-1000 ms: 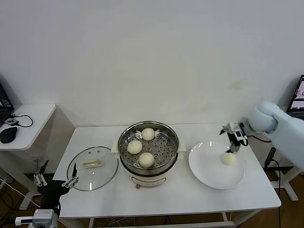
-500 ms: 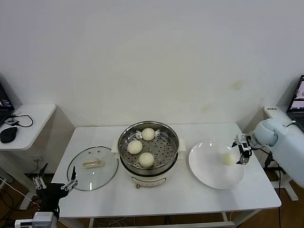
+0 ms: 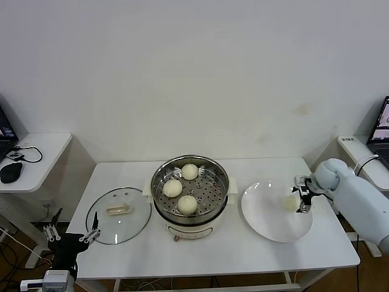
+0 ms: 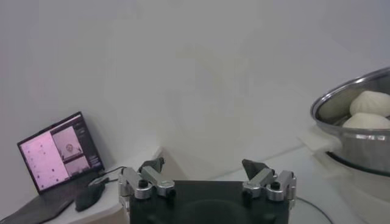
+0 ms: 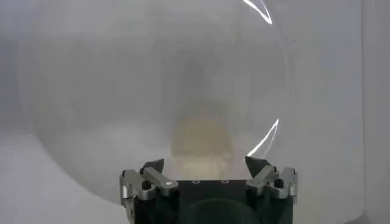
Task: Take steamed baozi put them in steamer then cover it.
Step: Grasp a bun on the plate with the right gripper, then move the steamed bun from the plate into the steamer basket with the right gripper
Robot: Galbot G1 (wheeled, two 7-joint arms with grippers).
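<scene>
Over the right rim of the white plate, my right end effector hangs with its fingers spread and holding nothing — the last steamed baozi lies on the plate just in front of them. Three more buns sit in the steamer at mid-surface. The cover rests left of it, and my left end effector waits released off the surface's left edge.
</scene>
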